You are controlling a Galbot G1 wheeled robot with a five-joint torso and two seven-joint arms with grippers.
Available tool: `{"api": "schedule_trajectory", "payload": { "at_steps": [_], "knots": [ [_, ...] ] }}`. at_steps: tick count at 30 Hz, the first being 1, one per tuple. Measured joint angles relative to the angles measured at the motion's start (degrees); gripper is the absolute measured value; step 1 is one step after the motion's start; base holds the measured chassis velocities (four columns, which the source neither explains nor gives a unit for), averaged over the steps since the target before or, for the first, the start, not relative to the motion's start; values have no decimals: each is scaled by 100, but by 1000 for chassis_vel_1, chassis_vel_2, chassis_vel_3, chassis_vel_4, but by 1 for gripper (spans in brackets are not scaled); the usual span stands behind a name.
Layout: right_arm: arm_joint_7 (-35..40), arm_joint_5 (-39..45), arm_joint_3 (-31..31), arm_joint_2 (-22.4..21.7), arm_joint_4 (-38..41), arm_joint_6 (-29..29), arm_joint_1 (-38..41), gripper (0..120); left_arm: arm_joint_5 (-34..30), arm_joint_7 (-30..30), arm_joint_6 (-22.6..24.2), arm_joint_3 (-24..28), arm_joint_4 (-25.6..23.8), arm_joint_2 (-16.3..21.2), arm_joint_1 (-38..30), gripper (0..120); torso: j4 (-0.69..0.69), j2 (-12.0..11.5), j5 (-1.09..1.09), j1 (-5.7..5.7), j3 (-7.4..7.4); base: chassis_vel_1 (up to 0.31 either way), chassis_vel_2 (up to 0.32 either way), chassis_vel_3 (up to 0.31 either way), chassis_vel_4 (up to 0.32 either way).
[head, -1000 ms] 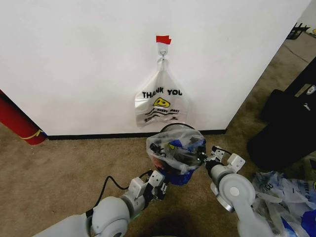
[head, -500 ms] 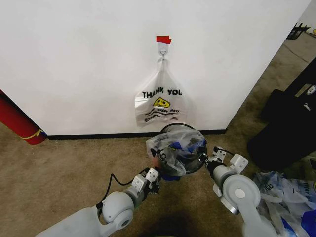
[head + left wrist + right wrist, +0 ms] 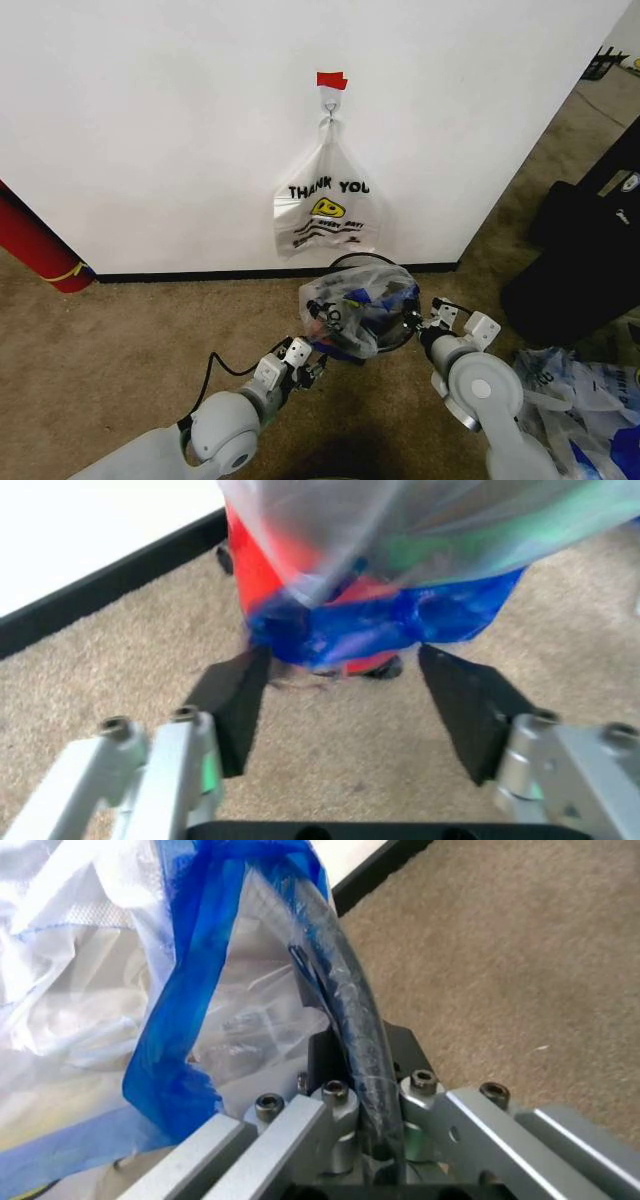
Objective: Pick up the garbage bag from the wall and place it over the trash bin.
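The bag (image 3: 355, 312) lies draped over the bin (image 3: 360, 268), which stands on the carpet just in front of the wall (image 3: 150, 130), below the hook (image 3: 329, 103) where a white "THANK YOU" bag (image 3: 323, 208) hangs. The see-through plastic with its blue patches covers the bin's mouth and most of its side; in the left wrist view the blue hem (image 3: 390, 626) hangs low over the bin's red base (image 3: 262, 574), just above the carpet.

Over the last second the left claw (image 3: 303, 366) has let go and drawn back from the bin toward the robot. It now hangs above the carpet, near the bin but apart from it, fingers (image 3: 232, 705) spread wide with nothing between them. With that side released, the bag's bulge has sunk lower and settled closer around the bin.

The right claw (image 3: 419, 322) has kept its place at the bin's other side. In its wrist view the jaws are closed on the bin's dark rim, pinched together with clear plastic.

My reading: the covering step is nearly done. The left side still needs work; the right claw has yet to release, and the thin plastic could spring up or slip when it does.
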Motion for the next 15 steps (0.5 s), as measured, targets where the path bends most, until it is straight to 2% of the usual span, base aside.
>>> {"api": "schedule_trajectory", "payload": {
  "at_steps": [9, 15],
  "knots": [
    [-49, -114, 89, 36, -166, 41, 35, 0, -210, 14, 136, -179, -636, 253, 64, 98, 0, 0, 0, 0, 0, 0, 0, 0, 0],
    [-60, -143, 101, 8, -184, 61, -12, 0, -323, 16, 19, -838, -1004, 450, 305, 100, 1, 0, 0, 0, 0, 0, 0, 0, 0]
  ]
}}
